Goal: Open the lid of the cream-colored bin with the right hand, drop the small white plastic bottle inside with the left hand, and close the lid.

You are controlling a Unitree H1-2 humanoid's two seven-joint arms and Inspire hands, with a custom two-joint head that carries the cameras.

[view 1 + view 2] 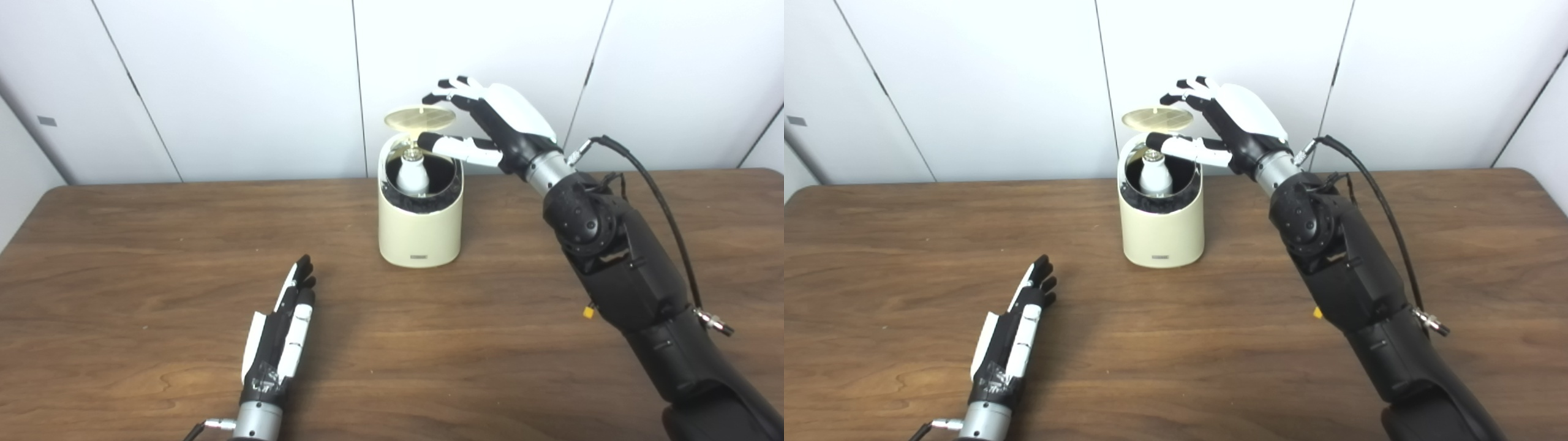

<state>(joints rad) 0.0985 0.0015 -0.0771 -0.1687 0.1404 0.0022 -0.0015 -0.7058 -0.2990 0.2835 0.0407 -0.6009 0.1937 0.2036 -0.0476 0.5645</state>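
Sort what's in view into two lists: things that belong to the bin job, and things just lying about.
Part of the job:
- cream-colored bin
- lid, raised open
- small white plastic bottle, already inside the bin
- right hand, at the lid
- left hand, open on the table

Just there:
- wooden table
- white wall panels behind; no loose clutter visible
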